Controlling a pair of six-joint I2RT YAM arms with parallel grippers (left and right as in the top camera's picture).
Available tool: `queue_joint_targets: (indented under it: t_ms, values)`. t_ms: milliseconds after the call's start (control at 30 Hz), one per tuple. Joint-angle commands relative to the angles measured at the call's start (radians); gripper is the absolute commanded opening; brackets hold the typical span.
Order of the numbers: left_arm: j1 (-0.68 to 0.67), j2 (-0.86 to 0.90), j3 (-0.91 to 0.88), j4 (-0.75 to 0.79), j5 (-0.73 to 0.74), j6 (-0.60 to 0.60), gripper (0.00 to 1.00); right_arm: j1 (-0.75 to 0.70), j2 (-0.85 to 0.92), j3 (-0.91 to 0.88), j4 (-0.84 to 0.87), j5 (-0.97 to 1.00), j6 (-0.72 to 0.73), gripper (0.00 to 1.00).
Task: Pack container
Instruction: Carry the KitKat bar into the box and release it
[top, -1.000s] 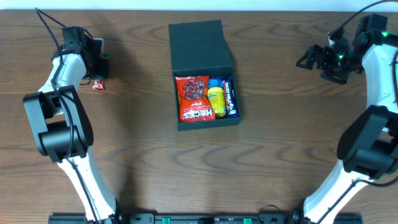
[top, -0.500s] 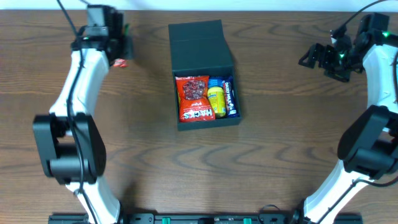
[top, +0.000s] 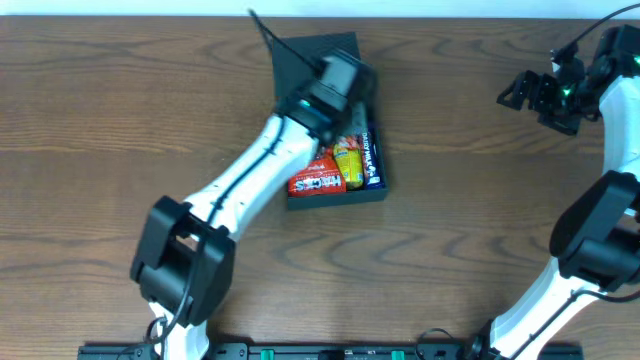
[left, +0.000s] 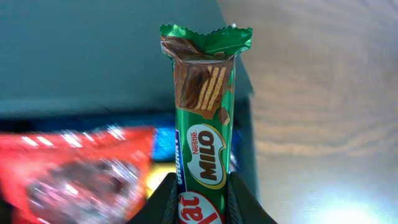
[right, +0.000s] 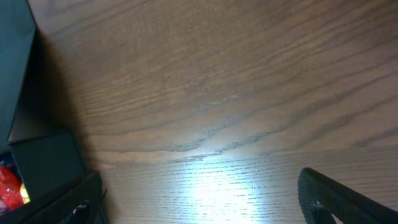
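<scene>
Just above container (top: 300, 60), left tool (left: 200, 193) clamping green Nestlé MILO bar (left: 202, 124), right tool (right: 199, 180) wide

Brown wood-grain table (top: 450, 250) filled overhead view; pale glare patch (right: 217, 180) lay on its grain in right wrist view.

The container (top: 300, 52) was seen in plain dark teal-green. The Milo bar (left: 205, 149) was wrapped in green, printed with brown wafer and a red patch. A red packet (top: 312, 183), a yellow packet (top: 349, 163) and a blue bar (top: 372, 150) were seen. The table (top: 100, 150) was grained in brown.
</scene>
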Motion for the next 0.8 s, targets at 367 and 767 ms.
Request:
queue_joint_targets:
  t_ms: [367,767]
  values:
    - [-0.063,0.023,-0.017,-0.068,-0.046,-0.107,0.06,-0.01,-0.026,0.014,0.003,0.0,-0.012,0.99]
    - [-0.078,0.051,-0.043,-0.045,-0.034,-0.108,0.17,-0.01,-0.026,0.014,-0.015,0.0,-0.011,0.99]
